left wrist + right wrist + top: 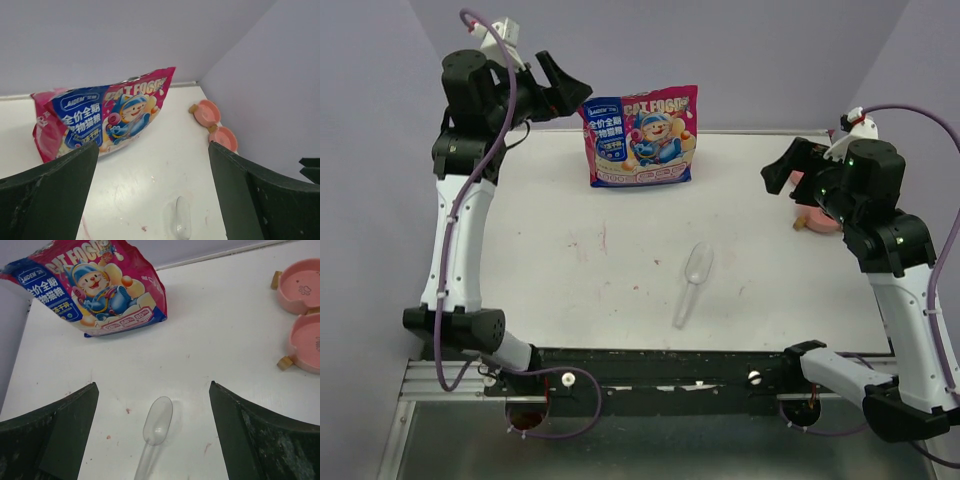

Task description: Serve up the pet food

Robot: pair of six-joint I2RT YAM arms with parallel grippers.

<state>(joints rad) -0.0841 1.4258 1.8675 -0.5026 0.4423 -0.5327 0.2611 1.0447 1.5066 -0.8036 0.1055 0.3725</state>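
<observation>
Left gripper point(575, 98), right gripper point(780, 168) gape empty — bag point(642, 135) upright, scoop point(692, 280) flat, bowls point(306, 337) seemingly joined.

Lighting is flat and bright in all three views, diffuse from overhead. The white matte tabletop point(620, 250) is close to blown out. Shadows are soft, with just a faint one at the foot of the glossy pink-and-blue printed bag point(640, 137). There's a small specular glint on the bag's top seam in the left wrist view. The clear plastic scoop point(693, 282) has low contrast against the table and goes soft at the bottom edge of the left wrist view. Fingers point(50, 200) of the left gripper point(153, 147) and right gripper point(153, 384) are dark, underexposed and slightly out of focus. The strip below the table in the top view is dim.
</observation>
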